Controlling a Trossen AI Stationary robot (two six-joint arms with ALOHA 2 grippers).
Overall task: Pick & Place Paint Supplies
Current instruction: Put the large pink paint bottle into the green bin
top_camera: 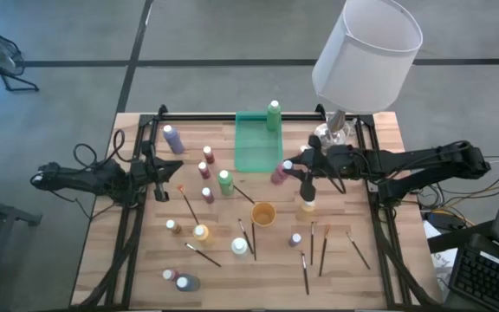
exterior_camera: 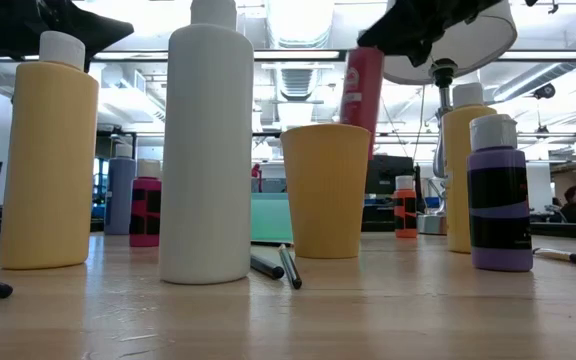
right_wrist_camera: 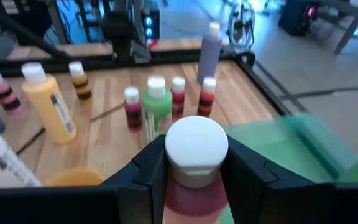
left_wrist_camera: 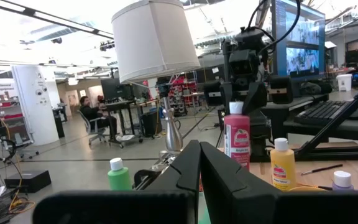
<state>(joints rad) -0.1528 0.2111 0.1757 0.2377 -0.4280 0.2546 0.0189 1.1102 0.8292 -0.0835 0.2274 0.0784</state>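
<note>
The pink-red paint bottle (top_camera: 279,174) hangs clear of the table in the low view, white cap up, just beside the near right corner of the translucent green tray (top_camera: 255,149). The tray's floor looks bare except for a green bottle (top_camera: 273,115) at its far right corner, so there is open room inside it.

The right gripper (right_wrist_camera: 196,163) has its two dark fingers (right_wrist_camera: 248,169) clamped on this bottle just under the cap, one on each side, partly closed to the neck's width. The right arm reaches in level from the table's right edge, passing in front of the lamp (top_camera: 362,61).

Toward the near side things are crowded: a yellow bottle (top_camera: 307,206) sits close under the right wrist, the orange-yellow cup (top_camera: 263,213) stands near it, and a second green bottle (top_camera: 224,182), small white-capped red bottles (top_camera: 207,155) and a purple one (top_camera: 173,139) stand to the tray's left. Thin paintbrushes (top_camera: 312,243) lie scattered along the near half of the wooden table (top_camera: 388,269).

The left gripper (top_camera: 161,180) waits at the table's left edge, jaws closed on nothing.
</note>
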